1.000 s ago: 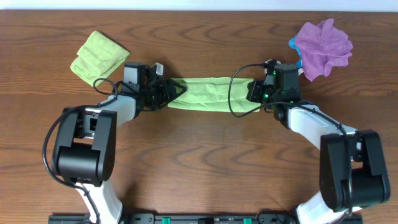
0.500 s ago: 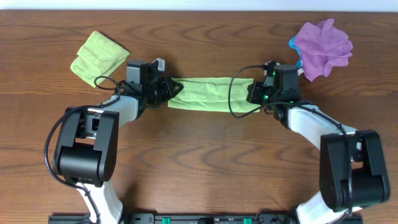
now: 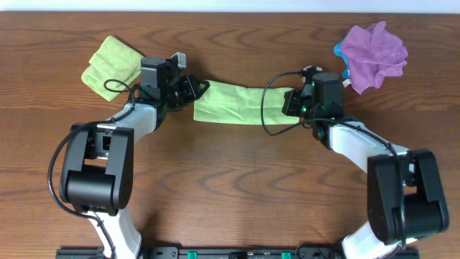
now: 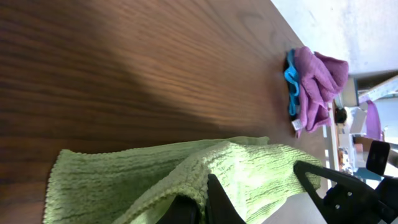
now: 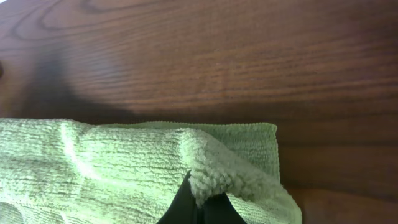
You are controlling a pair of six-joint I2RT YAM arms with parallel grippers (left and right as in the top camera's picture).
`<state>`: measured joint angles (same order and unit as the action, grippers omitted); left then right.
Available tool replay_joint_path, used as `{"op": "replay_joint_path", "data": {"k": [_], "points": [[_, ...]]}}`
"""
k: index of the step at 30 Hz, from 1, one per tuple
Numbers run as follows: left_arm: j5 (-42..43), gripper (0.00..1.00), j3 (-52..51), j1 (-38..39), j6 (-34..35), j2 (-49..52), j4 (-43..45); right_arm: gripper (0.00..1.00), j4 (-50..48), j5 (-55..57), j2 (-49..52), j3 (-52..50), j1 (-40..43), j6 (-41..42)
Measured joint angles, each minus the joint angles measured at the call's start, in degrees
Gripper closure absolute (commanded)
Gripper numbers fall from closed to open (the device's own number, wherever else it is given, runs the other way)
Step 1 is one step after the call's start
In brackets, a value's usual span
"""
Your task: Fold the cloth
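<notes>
The light green cloth (image 3: pixel 230 103) lies as a long strip on the wooden table between my two grippers. My left gripper (image 3: pixel 195 90) is shut on its left end, which is pulled a little toward the back. In the left wrist view a raised fold of the cloth (image 4: pixel 124 174) is pinched between the dark fingers of the left gripper (image 4: pixel 202 202). My right gripper (image 3: pixel 291 104) is shut on the right end. The right wrist view shows a fluffy edge of the cloth (image 5: pixel 93 162) nipped in the right gripper (image 5: pixel 199 202).
A second green cloth (image 3: pixel 111 63), folded, sits at the back left beside the left arm. A crumpled purple cloth (image 3: pixel 372 52) lies on something blue (image 3: pixel 338 50) at the back right, near the right arm. Bare wood spans the front of the table (image 3: pixel 237 180).
The left gripper closed on the cloth's left end and drew it up and toward the back, so the strip now slants. The right gripper kept its hold and barely moved.
</notes>
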<state>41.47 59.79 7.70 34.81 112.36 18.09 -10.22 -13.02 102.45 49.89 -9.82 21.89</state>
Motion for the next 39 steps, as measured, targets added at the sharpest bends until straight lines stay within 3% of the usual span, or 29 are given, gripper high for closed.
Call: {"op": "replay_joint_path", "data": {"k": [11,13,15,18,19,23,25,30,34,37,39], "points": [[-5.3,0.94,0.0,0.0,-1.6,0.0,-3.7,0.99,-1.4,0.4,6.8,1.5,-0.2,0.0],[-5.9,0.94,0.0,0.0,-2.1,0.2,-4.0,0.93,-1.5,0.4,7.2,1.9,-0.3,0.0],[-6.2,0.83,0.0,0.0,-2.6,0.9,-4.0,0.81,-1.4,0.6,7.2,1.9,-0.5,-0.1],[-6.8,0.53,0.0,0.0,-3.6,2.6,-4.2,0.63,-1.1,0.8,7.2,1.9,-0.6,-0.4],[-7.3,0.44,0.0,0.0,-3.6,3.3,-4.4,0.52,-1.0,0.5,7.2,1.9,-0.6,-0.7],[-6.6,0.21,0.2,-0.2,-5.2,3.4,-4.0,0.43,-0.2,-1.2,7.1,2.0,-0.6,-0.6],[-5.9,0.15,0.5,-0.5,-5.4,3.1,-3.8,0.38,1.0,-1.9,6.4,2.1,-0.6,-0.7],[-5.9,0.10,0.5,-2.8,-6.6,2.1,-4.2,0.25,5.0,-2.5,2.0,2.1,-0.6,-0.4],[-5.1,0.03,0.5,-4.2,-6.8,0.1,-4.6,0.22,9.5,-2.5,-3.8,2.3,-0.6,-0.4],[-4.2,0.04,0.5,-4.3,-6.8,-1.7,-5.8,0.19,12.3,-2.4,-6.7,2.3,-0.6,-0.4],[-4.0,0.14,0.5,-4.3,-7.1,-2.9,-8.1,0.16,14.6,-2.3,-8.3,2.4,-0.6,-0.4]]}}
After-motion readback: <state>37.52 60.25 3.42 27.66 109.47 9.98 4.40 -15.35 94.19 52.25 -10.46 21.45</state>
